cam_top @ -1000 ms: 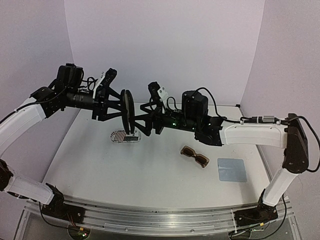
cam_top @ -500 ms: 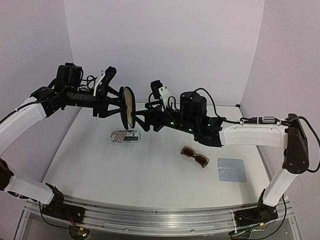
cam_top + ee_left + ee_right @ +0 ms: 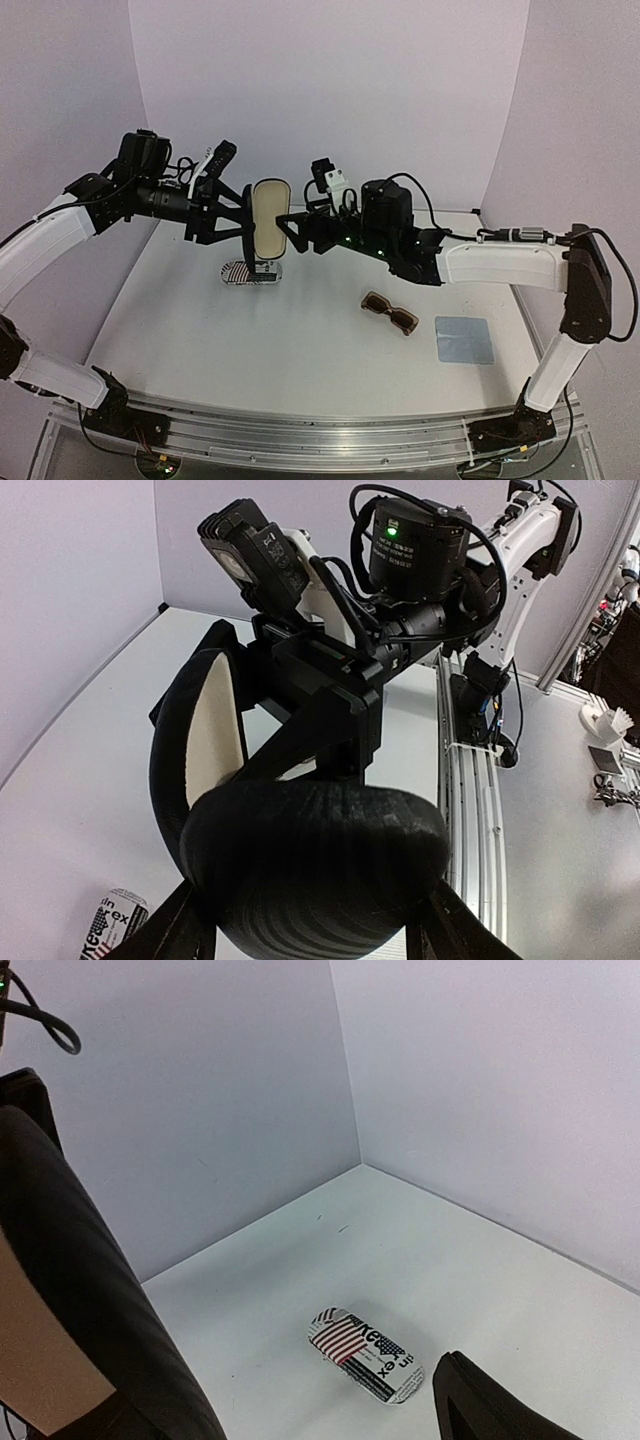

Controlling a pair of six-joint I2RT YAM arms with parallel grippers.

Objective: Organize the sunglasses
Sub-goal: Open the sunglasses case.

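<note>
Hanging above the table (image 3: 250, 345) in the top view, a black case (image 3: 267, 218) sits between the two arms. It is open, and its cream lining (image 3: 266, 205) faces the camera. The left claw (image 3: 243, 222) grips it from the left, and the right claw (image 3: 288, 222) meets it from the right. Under it a striped case (image 3: 250, 272) lies shut on the table. The brown sunglasses (image 3: 388, 312) lie folded on the table, well right of both cases and inside neither. A blue cloth (image 3: 464, 339) lies flat just to their right.

From the left wrist, the left claw's fingers (image 3: 165, 932) press on either side of the black case's lower shell (image 3: 310, 865), which is clamped between them. The lid (image 3: 175, 750) stands up at the left with its lining turned inward, and the right claw reaches in against it from behind. What lies in the shell cannot be told.

From the right wrist, the lid fills the left edge with a strip of lining showing. One finger (image 3: 485, 1400) stands at the lower right, well apart from the lid, so the right claw is wide. The other finger is hidden. The striped case lies closed on the table between them.
</note>
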